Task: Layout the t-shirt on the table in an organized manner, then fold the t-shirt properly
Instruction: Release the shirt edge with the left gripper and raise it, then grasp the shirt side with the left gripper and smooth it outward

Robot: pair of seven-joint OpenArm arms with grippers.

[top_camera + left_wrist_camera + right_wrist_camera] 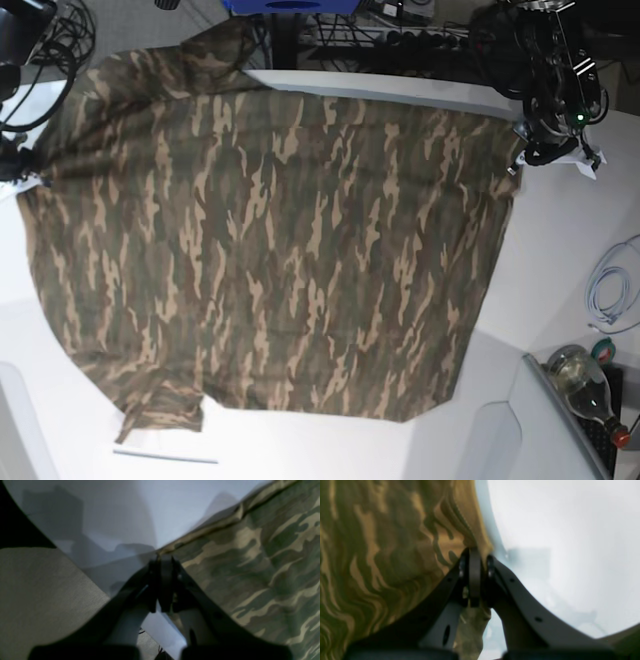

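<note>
Camouflage cloth, olive, brown and tan: the t-shirt (250, 562) fills the right half of the left wrist view, hem edge running diagonally up to the right. Left gripper (162, 560) clamped on that edge at a corner, jaws pressed together with fabric pinched between. White table (150, 512) beyond, dark shadows cast across it. Held, most likely, to keep this corner taut while the shirt is stretched flat.

Right wrist view: same print on the left side, wavy and warmer in tone, slightly blurred. Right gripper (476, 555) closed on a bunched fold of the t-shirt (382, 555), a strip of cloth hanging down between the fingers. Bare white table (557, 530) on the right. Probably the matching hold, pulling against the other arm.

Base view: t-shirt (280, 250) spread wide over the middle of the table (560, 290), reaching past the far edge at the view's upper left. Left gripper (520, 140) at the shirt's corner toward the far right of the table; right gripper (25, 170) at the corner by the left edge. Cloth mostly flat, with soft ripples, and a sleeve poking out near the front edge at lower left. Looks like the spreading stage, folding not yet begun.
</note>
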